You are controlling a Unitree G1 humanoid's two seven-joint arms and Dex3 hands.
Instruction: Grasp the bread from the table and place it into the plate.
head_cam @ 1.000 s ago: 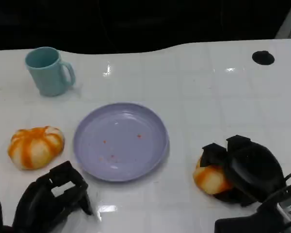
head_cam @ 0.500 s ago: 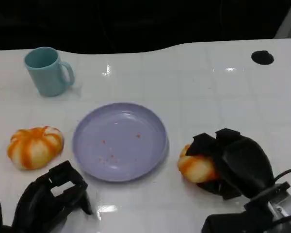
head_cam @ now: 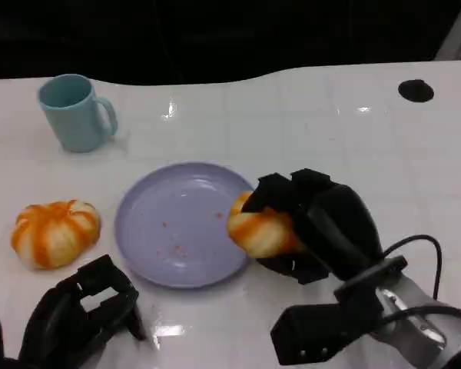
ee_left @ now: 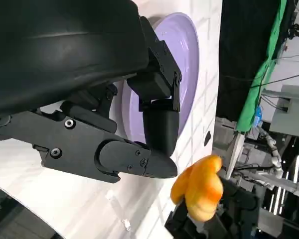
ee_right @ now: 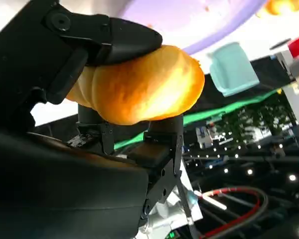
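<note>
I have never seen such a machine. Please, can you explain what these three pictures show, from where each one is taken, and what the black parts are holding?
This is a humanoid robot at a white table. The black parts are its two hands.

The head view looks down from the robot's head. Its right hand grips a piece of orange-and-white bread over the right edge of a purple plate. Its left hand rests low at the near edge, holding nothing. A second bread lies left of the plate, and a teal mug stands farther back.

The other two pictures come from cameras at the wrists and are turned. The left wrist view shows the left hand's fingers before the plate. The right wrist view shows the gripped bread up close.
</note>
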